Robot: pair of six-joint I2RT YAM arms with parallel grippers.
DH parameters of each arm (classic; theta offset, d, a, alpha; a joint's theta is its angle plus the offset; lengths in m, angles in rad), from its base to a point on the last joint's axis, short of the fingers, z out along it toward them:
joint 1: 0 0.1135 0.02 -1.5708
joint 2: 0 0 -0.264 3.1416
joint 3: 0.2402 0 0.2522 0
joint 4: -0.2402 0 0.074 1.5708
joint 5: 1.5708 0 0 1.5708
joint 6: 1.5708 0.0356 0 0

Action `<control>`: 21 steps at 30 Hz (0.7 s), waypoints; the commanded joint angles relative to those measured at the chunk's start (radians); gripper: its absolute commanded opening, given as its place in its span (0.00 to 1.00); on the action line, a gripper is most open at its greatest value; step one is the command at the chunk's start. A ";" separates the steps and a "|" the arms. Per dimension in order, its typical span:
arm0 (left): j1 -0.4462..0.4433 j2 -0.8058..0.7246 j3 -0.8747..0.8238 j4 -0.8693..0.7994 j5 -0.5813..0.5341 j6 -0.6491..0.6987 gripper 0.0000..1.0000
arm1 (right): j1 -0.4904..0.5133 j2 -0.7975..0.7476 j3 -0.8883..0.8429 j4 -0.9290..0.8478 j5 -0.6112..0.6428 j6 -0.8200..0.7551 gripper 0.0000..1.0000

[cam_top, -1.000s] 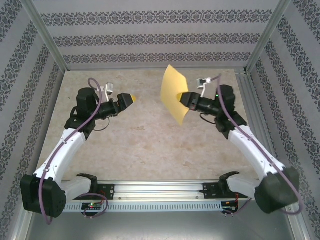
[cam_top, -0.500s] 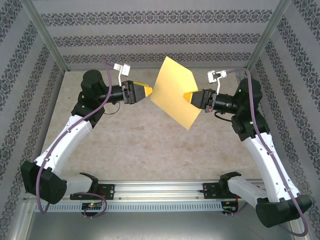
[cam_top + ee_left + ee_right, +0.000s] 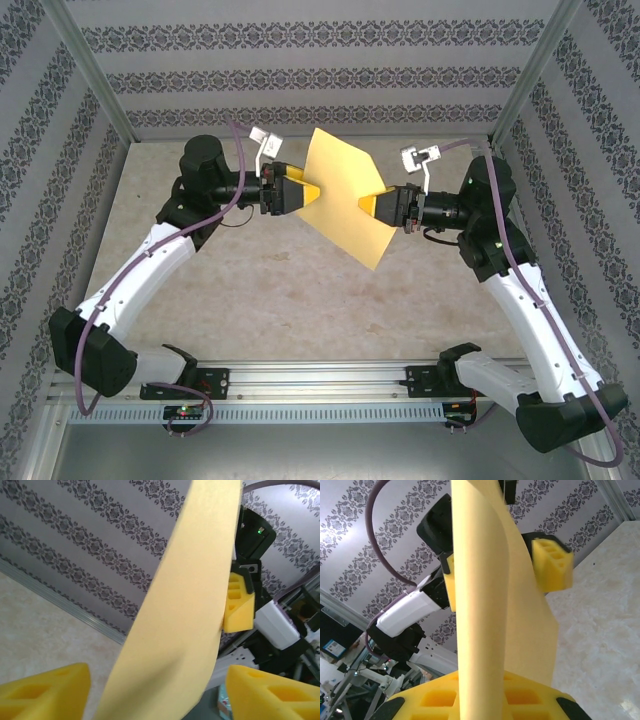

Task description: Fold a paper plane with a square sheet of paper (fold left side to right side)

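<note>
Square sheet of paper (image 3: 345, 190) hangs upright in mid-air, the left-to-right fold apparently just starting. At the sheet's left edge, the left end effector (image 3: 305, 190) straddles it, jaws apart; at its right edge, the right end effector (image 3: 378, 205) grips it. Next move probably calls for pinching, then matching edges squarely. Bench (image 3: 300, 290) lies well below the sheet, leaving swinging room.

The square sheet of paper (image 3: 345, 215) stands, seemingly clear of the table (image 3: 290, 295), between left gripper (image 3: 305, 190) and right gripper (image 3: 373, 207).
</note>
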 commanded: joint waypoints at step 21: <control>-0.015 -0.075 -0.287 -0.188 -0.303 0.047 0.00 | -0.131 0.072 -0.098 -0.396 0.360 -0.299 0.69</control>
